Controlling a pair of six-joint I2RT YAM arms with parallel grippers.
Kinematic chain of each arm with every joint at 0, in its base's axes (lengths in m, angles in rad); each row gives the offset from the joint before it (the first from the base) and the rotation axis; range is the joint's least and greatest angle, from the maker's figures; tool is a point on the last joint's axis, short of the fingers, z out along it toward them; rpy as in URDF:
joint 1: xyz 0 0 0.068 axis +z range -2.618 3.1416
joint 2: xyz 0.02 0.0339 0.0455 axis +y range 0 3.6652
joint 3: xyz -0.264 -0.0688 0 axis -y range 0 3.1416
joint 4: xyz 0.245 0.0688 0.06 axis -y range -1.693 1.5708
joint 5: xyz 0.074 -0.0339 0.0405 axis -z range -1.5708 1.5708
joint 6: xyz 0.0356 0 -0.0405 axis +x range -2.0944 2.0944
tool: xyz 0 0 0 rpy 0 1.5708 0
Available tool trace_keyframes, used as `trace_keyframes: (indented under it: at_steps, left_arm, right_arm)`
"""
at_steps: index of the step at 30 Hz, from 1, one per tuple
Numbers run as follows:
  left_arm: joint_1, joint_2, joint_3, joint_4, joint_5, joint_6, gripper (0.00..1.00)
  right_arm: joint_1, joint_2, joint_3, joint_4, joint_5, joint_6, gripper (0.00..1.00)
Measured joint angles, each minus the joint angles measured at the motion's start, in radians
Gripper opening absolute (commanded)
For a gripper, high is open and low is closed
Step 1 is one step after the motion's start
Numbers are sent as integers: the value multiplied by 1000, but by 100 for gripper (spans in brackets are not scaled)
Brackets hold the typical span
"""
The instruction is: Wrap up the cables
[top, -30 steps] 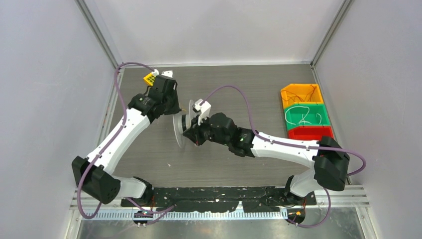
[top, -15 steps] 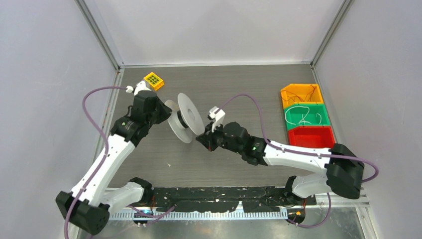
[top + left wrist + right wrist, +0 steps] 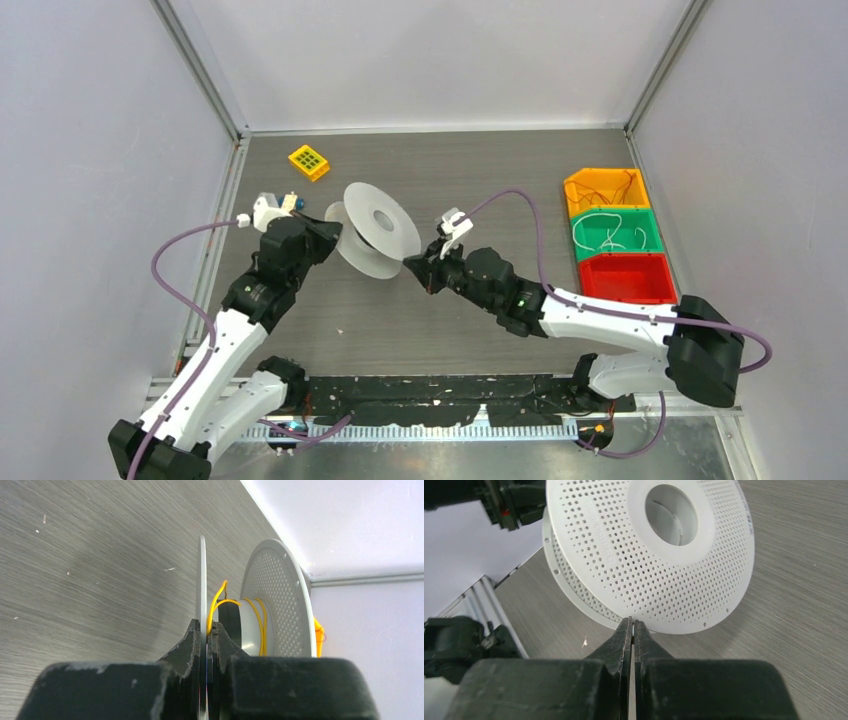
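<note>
Over the last second the left tool (image 3: 203,630) has drawn back from the small yellow block (image 3: 308,161) toward the near left. The white spool (image 3: 378,225) has turned with it, and the right tool (image 3: 631,625) has shifted rightward. The left tool is clamped tight on the rim of one of the spool's perforated flanges, holding it tilted over the tabletop (image 3: 480,170), with the yellow cable (image 3: 220,602) looped round the hub between the two flanges. The right tool's fingers are pressed almost together, tips at the lower rim of a perforated flange; I cannot tell whether anything lies between them.
</note>
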Motion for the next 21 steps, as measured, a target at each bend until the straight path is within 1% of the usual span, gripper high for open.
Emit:
trace_keyframes:
  at_steps: [4, 8, 16, 21]
  left_arm:
    - [2, -2, -40, 34, -57, -81, 0]
    - [4, 12, -37, 29, -116, -135, 0]
    - [4, 54, -3, -44, -139, -214, 0]
    - [12, 53, -14, -70, -147, -291, 0]
  right_arm:
    - [6, 71, 53, -1, 82, 11, 5]
    - [11, 125, 109, -1, 137, -38, 5]
    - [13, 175, 138, 11, 96, -327, 5]
    - [13, 221, 192, -31, 110, -440, 5]
